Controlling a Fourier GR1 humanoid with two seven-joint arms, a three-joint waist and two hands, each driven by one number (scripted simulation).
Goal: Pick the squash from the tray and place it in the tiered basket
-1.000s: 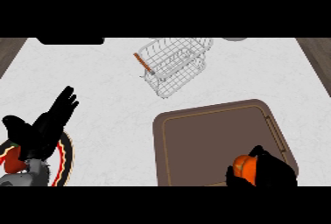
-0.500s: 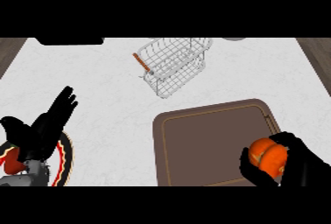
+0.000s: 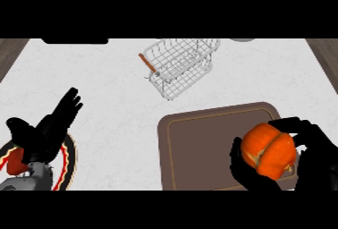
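Risen since the earlier frame, the orange squash [image 3: 267,149] sits grasped in the right hand [image 3: 310,154] over the brown tray [image 3: 198,147], near right; the tiered basket [image 3: 181,65] stands far. Left hand [image 3: 49,127] rests near left, fingers straight.

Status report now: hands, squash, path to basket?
Right hand shut on squash, over tray. Left hand open, resting. Tiered basket ahead, nothing between.

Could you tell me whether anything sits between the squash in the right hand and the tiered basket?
Nothing visible does. The right hand is curled round the squash over the tray, and the tiered basket lies up and to the left across bare counter. The left hand rests open far to the left.
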